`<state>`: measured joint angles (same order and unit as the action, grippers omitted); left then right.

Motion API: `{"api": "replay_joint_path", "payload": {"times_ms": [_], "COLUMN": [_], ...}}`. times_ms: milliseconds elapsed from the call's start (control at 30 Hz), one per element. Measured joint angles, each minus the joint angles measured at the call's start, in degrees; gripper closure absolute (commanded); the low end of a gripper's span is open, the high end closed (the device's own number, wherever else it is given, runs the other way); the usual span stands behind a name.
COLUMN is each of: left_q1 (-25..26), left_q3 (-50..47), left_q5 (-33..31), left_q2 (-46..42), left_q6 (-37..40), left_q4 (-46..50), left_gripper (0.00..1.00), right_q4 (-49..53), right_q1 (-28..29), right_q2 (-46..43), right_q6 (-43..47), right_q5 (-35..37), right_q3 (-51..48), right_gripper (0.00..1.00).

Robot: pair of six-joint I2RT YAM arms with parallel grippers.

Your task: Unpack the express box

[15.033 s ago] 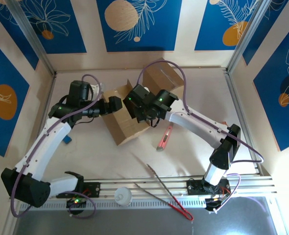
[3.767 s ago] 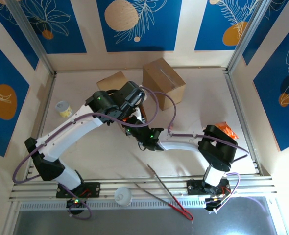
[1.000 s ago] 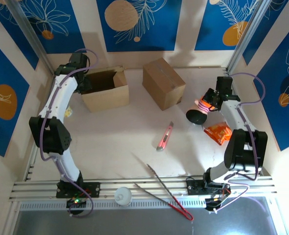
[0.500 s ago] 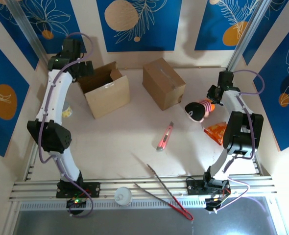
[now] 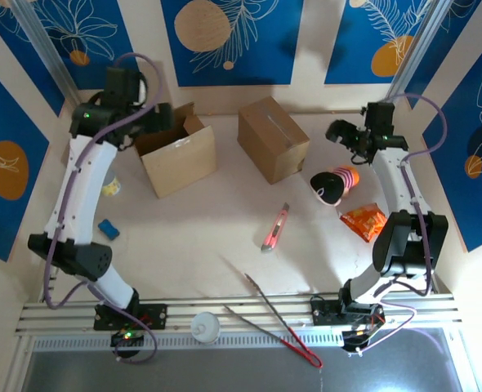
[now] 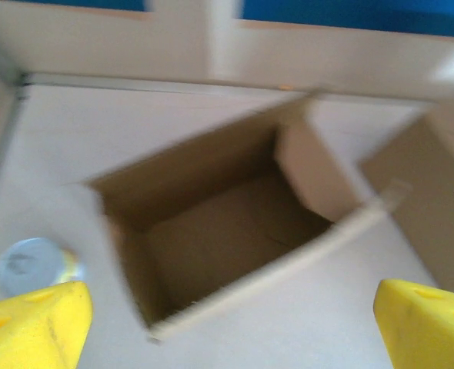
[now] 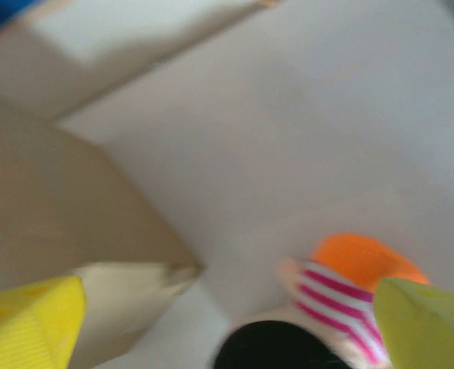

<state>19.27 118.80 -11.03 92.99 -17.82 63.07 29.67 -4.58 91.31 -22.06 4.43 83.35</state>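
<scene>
1. Box (image 5: pixel 176 155) stands open-topped on the worktop (image 5: pixel 208 237), flaps up.
2. Left tool (image 5: pixel 156 122) hovers high above the box, spread wide.
3. Right tool (image 5: pixel 343 133), wide too, hangs well right of the box, a shut carton (image 5: pixel 274 139) between them.

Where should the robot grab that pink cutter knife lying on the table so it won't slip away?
Around its middle, coming straight down from above. The cutter lies flat on the table and is long and thin, so fingers closing across its narrow width would probably hold it best. Nothing crowds it: the tongs lie apart from it, nearer the robot.
</scene>
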Motion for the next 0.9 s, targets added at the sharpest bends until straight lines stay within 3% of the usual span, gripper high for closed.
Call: {"api": "replay_joint_path", "payload": {"times_ms": [133,233,533,900], "left_q1": [9.8,12.4,14.5,14.5], "left_q3": [-4.3,-5.4,4.4,13.1], "left_q5": [5.7,9.2,13.6,16.7], "left_q2": [-0.7,4.0,27.6,39.5], "left_q6": [-3.2,-6.2,-13.5,-21.6], "left_q4": [-2.7,-6.0,-15.0,-27.6], "left_gripper": [0.03,0.03,0.03,0.03], "right_q4": [4.3,6.5,11.4,11.7], "right_q1": [3.0,4.9,6.9,6.9], "right_q2": [5.9,11.9,30.5,39.4], "right_q6": [2.6,3.8,3.7,2.0], "right_q5": [-9.1,-13.1,-18.3,-24.5], "right_q3": [12.4,19.4,35.2,41.0], "right_gripper": [0.01,0.01,0.01,0.09]}}
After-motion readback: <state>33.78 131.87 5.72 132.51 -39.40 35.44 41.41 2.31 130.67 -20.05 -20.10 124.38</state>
